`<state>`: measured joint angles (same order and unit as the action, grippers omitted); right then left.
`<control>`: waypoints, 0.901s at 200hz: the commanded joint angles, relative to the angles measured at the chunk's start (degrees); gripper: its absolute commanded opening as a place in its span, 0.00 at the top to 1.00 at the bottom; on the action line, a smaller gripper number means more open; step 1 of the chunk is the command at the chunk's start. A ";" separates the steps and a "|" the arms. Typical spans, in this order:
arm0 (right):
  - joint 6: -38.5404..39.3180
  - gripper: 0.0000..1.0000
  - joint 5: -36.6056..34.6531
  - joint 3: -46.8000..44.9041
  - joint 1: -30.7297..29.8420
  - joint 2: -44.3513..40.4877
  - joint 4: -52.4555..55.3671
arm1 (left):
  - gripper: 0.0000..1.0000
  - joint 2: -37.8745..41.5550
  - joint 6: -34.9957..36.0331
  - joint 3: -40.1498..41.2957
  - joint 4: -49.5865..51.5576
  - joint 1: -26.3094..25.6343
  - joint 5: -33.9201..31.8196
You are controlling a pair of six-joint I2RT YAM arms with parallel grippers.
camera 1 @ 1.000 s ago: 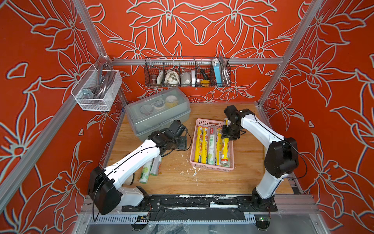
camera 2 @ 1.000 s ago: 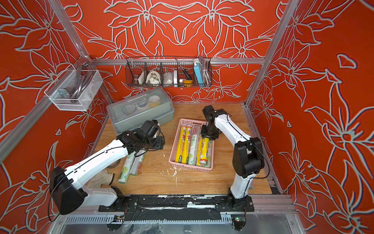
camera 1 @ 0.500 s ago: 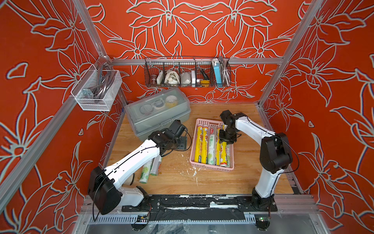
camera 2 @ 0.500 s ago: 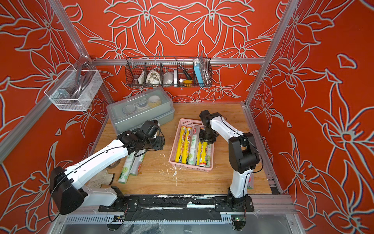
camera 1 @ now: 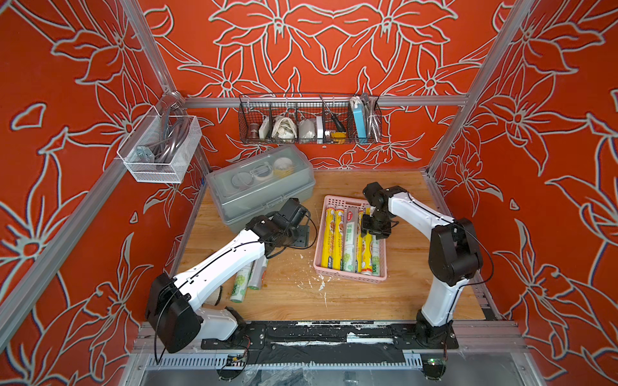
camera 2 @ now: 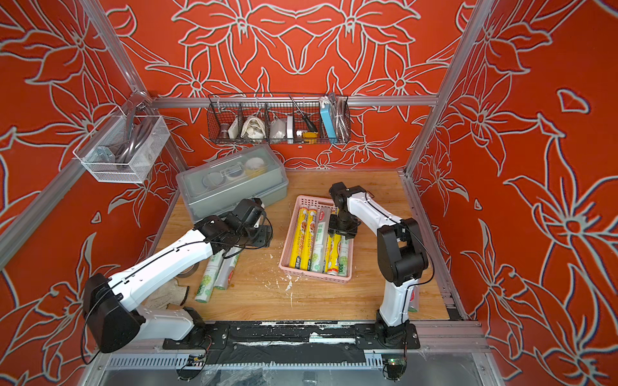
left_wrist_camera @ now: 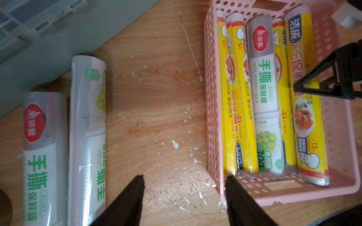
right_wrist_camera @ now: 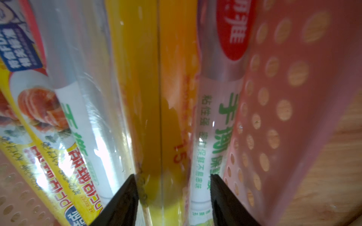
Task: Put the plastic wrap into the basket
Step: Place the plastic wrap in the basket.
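Loosely between the right jaws, a yellow roll (right_wrist_camera: 156,97) in the basket (right_wrist_camera: 293,97).

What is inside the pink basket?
Plastic wrap rolls lie side by side in the basket: several yellow, two silver-white. The right gripper hides parts of those nearest it; anything beneath the rolls is covered.

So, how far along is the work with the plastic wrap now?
Done: several rolls lie in the pink basket. In hand: the right claw straddles a yellow roll there; gripping or released, I cannot tell. Remaining: a red-logo roll and a grape-print roll lie on the table near the open left claw.
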<state>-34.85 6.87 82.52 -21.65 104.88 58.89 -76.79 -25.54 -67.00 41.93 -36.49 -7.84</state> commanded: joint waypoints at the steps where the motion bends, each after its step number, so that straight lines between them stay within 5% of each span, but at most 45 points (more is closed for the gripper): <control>1: 0.27 0.41 -2.85 1.89 -0.32 -4.87 4.14 | 0.33 -0.20 0.49 -0.76 1.05 -0.28 -0.86; 99: 3.88 0.41 -0.61 -0.90 -0.32 -23.67 2.37 | 0.32 -0.52 1.87 -1.88 3.51 -0.08 -3.79; 180: 11.47 0.34 3.67 -13.18 -0.34 -32.93 -12.35 | 0.32 -10.00 0.79 2.61 1.49 5.01 -8.45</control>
<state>-27.20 8.12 71.77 -21.65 72.64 51.72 -82.89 -24.67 -66.08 42.98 -33.74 -13.69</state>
